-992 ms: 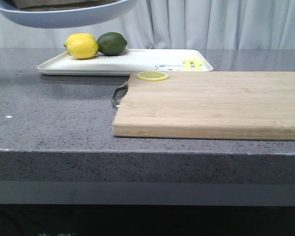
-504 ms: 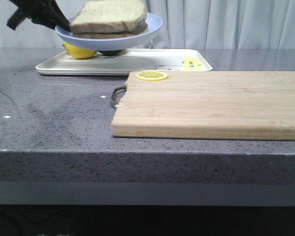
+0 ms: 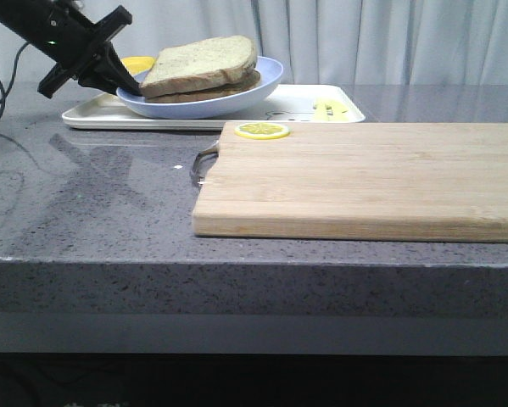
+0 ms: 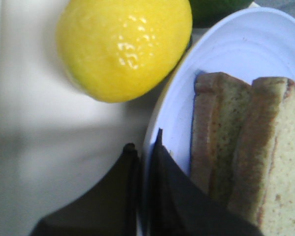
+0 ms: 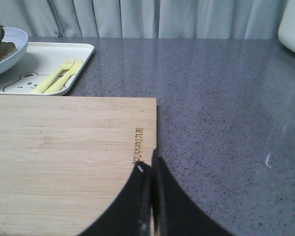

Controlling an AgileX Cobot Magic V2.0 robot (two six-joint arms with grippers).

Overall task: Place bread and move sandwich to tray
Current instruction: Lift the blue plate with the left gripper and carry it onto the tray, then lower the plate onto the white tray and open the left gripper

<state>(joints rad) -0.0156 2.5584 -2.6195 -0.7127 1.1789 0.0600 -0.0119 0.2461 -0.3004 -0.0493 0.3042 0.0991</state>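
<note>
2 bread slices (image 3: 201,64), 1 plate (image 3: 262,85), 1 tray (image 3: 298,108), 1 lemon (image 4: 123,46), 1 cutting board (image 3: 364,178)

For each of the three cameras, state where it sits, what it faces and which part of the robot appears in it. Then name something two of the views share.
Front view: looks forward over the table at the cutting board and tray; the left tool shows, gripping the plate.
Left wrist view: on the left arm, close above the plate rim, sandwich and lemon; its dark fingers clamp the rim.
Right wrist view: on the right arm, facing the board's edge and the tray; the right tool is shut, empty.
Shared: plate and sandwich.
</note>
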